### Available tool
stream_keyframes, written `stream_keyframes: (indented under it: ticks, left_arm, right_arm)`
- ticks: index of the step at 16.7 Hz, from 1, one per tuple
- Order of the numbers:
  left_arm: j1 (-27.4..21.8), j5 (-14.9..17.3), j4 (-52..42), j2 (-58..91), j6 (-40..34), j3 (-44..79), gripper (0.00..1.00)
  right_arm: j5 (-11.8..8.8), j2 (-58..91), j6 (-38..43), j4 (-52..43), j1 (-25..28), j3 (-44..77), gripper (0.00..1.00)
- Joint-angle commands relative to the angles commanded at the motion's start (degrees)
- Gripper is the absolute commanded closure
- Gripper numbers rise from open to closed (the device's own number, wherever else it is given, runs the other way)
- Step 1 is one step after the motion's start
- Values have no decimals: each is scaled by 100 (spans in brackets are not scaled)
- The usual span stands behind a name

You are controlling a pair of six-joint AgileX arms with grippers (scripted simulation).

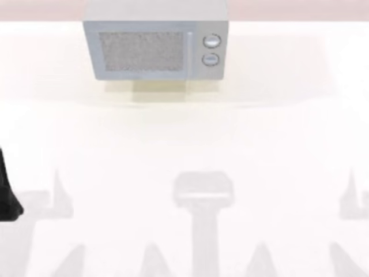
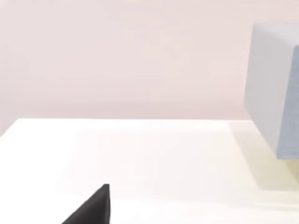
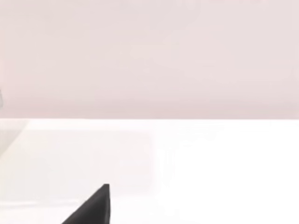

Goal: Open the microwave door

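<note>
The microwave [image 1: 155, 11] stands at the back of the table, just left of centre, facing the front. Its door [image 1: 141, 52], a grey panel with a speckled mesh window, lies flat against the front, shut. The slim light-grey handle [image 1: 189, 55] runs down the door's right edge, beside two round silver knobs [image 1: 211, 41]. My left gripper [image 1: 7, 199] sits far off at the table's left edge, near the front. In the left wrist view the microwave's grey side [image 2: 273, 98] shows at a distance. My right gripper [image 3: 96, 207] shows only as a dark tip over bare table.
The white table [image 1: 184, 144] stretches between the arms and the microwave. Grey shadows of the arms [image 1: 203, 196] fall across its front part. A pale pink wall [image 2: 140, 56] rises behind the table's back edge.
</note>
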Motion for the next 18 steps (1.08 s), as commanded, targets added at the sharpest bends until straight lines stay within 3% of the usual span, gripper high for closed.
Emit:
stream_keyframes:
  ticks: [8,18]
  left_arm:
    - [-297,-21,-649,894,-160,967,0]
    - [-1514,-425,-3771,5449,-943,5242,0]
  right_arm:
    - [0,0,0,0,0,0,0]
    - [0,0,0,0,0,0,0]
